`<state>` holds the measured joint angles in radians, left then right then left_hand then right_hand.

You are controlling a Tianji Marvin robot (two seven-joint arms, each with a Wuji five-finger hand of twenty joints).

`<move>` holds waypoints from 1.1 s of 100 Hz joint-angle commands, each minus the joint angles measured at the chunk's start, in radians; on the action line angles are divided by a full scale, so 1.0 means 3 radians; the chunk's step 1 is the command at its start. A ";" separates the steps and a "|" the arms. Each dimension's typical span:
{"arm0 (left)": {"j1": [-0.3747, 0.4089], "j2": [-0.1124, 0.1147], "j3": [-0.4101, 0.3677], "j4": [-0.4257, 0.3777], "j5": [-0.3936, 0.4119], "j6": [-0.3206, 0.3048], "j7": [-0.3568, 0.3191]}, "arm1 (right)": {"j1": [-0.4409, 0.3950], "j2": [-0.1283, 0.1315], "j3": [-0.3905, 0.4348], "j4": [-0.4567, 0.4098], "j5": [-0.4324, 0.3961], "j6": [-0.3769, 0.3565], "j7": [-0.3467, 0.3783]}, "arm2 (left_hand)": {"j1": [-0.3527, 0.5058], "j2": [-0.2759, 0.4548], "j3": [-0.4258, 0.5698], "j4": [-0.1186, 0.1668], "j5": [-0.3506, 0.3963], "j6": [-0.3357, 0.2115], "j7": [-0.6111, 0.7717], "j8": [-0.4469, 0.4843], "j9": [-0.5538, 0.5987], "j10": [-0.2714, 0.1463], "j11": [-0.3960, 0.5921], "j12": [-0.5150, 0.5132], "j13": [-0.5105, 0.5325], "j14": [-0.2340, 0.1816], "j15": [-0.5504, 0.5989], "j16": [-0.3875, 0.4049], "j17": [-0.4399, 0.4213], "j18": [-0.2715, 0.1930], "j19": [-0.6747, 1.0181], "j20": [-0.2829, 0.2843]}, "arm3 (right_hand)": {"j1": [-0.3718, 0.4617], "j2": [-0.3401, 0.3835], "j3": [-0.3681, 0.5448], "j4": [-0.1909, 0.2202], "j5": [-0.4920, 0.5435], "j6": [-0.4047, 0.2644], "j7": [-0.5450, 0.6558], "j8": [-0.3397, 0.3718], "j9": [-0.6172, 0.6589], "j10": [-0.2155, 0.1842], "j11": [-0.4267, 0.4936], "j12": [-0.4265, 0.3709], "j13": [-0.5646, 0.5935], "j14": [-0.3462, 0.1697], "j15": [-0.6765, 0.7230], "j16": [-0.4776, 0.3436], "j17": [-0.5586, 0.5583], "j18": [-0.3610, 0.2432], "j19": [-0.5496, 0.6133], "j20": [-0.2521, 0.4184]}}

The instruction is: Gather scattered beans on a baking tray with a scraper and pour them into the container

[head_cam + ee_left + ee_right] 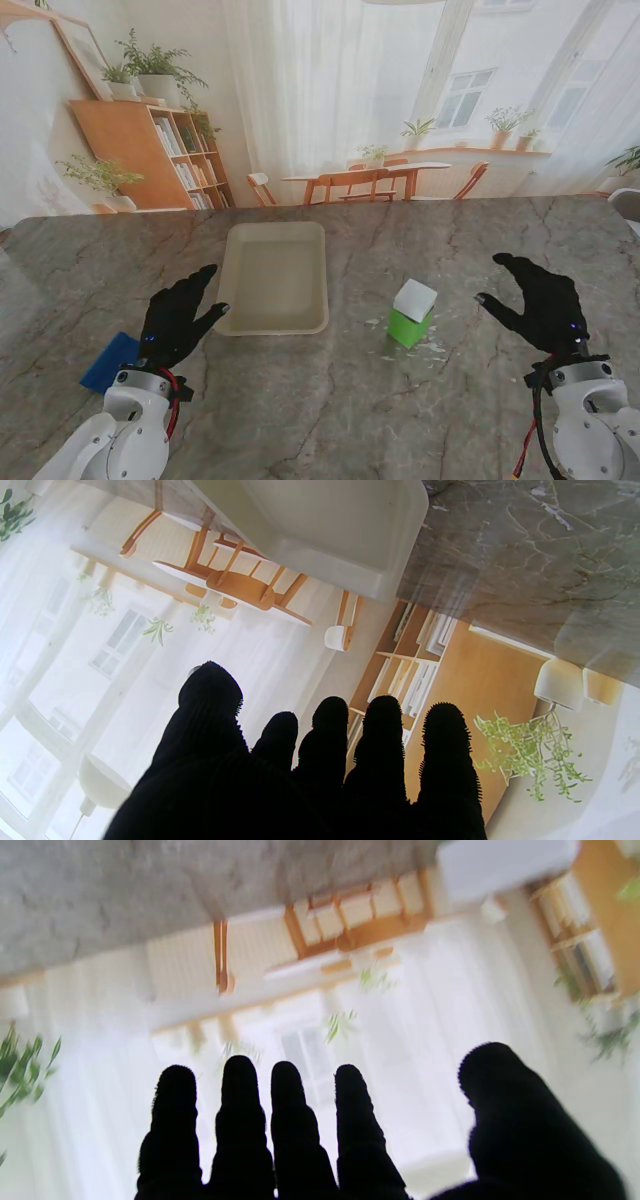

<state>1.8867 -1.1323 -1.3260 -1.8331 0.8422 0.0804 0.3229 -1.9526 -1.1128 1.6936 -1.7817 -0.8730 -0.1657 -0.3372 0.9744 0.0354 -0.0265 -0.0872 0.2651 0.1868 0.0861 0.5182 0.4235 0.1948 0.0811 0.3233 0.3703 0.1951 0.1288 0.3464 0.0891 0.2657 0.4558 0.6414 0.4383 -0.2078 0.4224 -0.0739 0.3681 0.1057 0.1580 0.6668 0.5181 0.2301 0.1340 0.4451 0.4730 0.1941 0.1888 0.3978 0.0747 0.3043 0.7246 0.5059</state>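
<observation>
We see a grey marble table [330, 400] with a cream baking tray [272, 322] lying near its middle, long side running away from us. The tray's floor looks bare from the stand view; any beans in it are too small for us to make out. To the right of the tray, apart from it, stands a green container [408, 327] with a white block [415, 298] sitting on top of it, and pale flecks [432, 348] lie scattered on the marble around its base; we cannot tell what they are. A blue scraper [108, 362] lies flat on the table at the left, nearer to us than the tray and partly hidden under our left wrist.

Our left hand [178, 318] in its black glove hovers just beside the tray's near left corner, fingers spread and thumb pointing toward the tray rim, with nothing in its grasp. The left wrist view shows the same spread fingers [385, 745] with a corner of the tray [350, 575] beyond them.

Our right hand [540, 298] hangs over bare marble well to the right of the container, fingers loosely apart and slightly curled, gripping nothing. The right wrist view is blurred; its fingers [240, 1120] stand separated against the backdrop.
</observation>
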 commanded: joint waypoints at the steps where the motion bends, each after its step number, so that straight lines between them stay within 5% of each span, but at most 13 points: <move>1: 0.0028 -0.0004 -0.0004 -0.0014 0.0024 0.0013 0.0001 | 0.0069 -0.0099 -0.0117 -0.0010 0.0055 0.0071 -0.0178 | -0.0039 0.0276 -0.0071 0.0147 0.0069 -0.0033 0.0017 0.0034 -0.0006 -0.0028 -0.0031 0.0037 -0.0067 -0.0046 -0.0052 -0.0028 -0.0083 0.0059 -0.0084 0.0041 | 0.0154 0.0254 -0.0250 0.0116 0.0112 -0.0074 0.0107 -0.0106 0.0107 -0.0083 -0.0011 -0.0047 0.0117 -0.0044 -0.0036 -0.0010 0.0038 0.0069 -0.0079 0.0004; 22: 0.0021 0.0005 -0.0032 0.0001 0.0050 0.0047 -0.0049 | 0.0295 -0.0214 -0.0464 0.0204 0.0257 0.0505 -0.0701 | -0.0238 0.0348 -0.0060 0.0162 0.0098 -0.0040 0.0016 0.0023 -0.0021 0.0006 -0.0052 0.0000 -0.0126 -0.0031 -0.0112 -0.0147 -0.0023 0.0092 -0.0305 -0.0165 | 0.0298 0.0601 -0.0638 0.0130 0.0195 -0.0200 0.0219 -0.0120 0.0321 -0.0202 0.0044 -0.0006 0.0283 -0.0117 -0.0008 0.0025 0.0155 0.0012 -0.0138 -0.0026; 38: -0.0031 -0.0022 -0.0039 0.0052 -0.0179 0.0076 -0.0084 | 0.0508 -0.0264 -0.0693 0.0487 0.0572 0.0742 -0.0690 | -0.0464 0.0428 -0.0068 0.0167 0.0108 -0.0067 0.0008 0.0004 -0.0062 0.0025 -0.0078 -0.0048 -0.0198 0.0028 -0.0141 -0.0211 -0.0069 0.0324 -0.0387 -0.0264 | 0.0183 0.0614 -0.0716 0.0128 0.0103 -0.0219 0.0171 -0.0141 0.0289 -0.0224 0.0013 -0.0018 0.0221 -0.0100 -0.0064 0.0006 0.0121 0.0057 -0.0191 -0.0064; 73: -0.0361 -0.0078 0.0050 0.0334 -0.0949 0.0202 -0.0361 | 0.0698 -0.0259 -0.0833 0.0761 0.0865 0.0825 -0.0398 | -0.0399 0.0349 -0.0046 0.0172 0.0206 -0.0078 0.0020 -0.0025 0.0092 0.0094 -0.0051 -0.0057 -0.0151 0.0089 -0.0133 -0.0230 -0.0044 0.0404 -0.0408 -0.0247 | 0.0250 0.0532 -0.0672 0.0146 0.0188 -0.0268 0.0209 -0.0136 0.0364 -0.0226 0.0040 0.0000 0.0274 -0.0127 -0.0049 0.0050 0.0125 0.0098 -0.0156 0.0002; 110: -0.0515 -0.0077 0.0119 0.0488 -0.1081 0.0234 -0.0460 | 0.0769 -0.0241 -0.0903 0.0851 0.0906 0.0842 -0.0273 | -0.0371 0.0344 -0.0049 0.0170 0.0215 -0.0075 0.0023 -0.0043 0.0095 0.0086 -0.0051 -0.0059 -0.0131 0.0098 -0.0121 -0.0225 -0.0028 0.0382 -0.0425 -0.0197 | 0.0265 0.0496 -0.0639 0.0146 0.0200 -0.0271 0.0230 -0.0128 0.0387 -0.0224 0.0052 0.0024 0.0284 -0.0126 -0.0042 0.0080 0.0136 0.0099 -0.0149 0.0060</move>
<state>1.7418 -1.1505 -1.2998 -1.6983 0.5283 0.1522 0.1917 -1.7224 -1.1858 1.4269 -1.5347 -0.6089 0.0851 -0.4365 0.8629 0.0989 -0.0274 -0.0847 0.3161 0.1837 0.0976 0.5211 0.4340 0.2211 0.0770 0.3160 0.3568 0.2220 0.1025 0.2854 0.0806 0.3633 0.3449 0.5801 0.5096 -0.0530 0.2324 -0.0627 0.4130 0.0460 0.2199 0.6452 0.6298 0.1812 0.1441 0.4451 0.5442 0.1742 0.1883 0.4047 0.1217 0.3263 0.6891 0.5069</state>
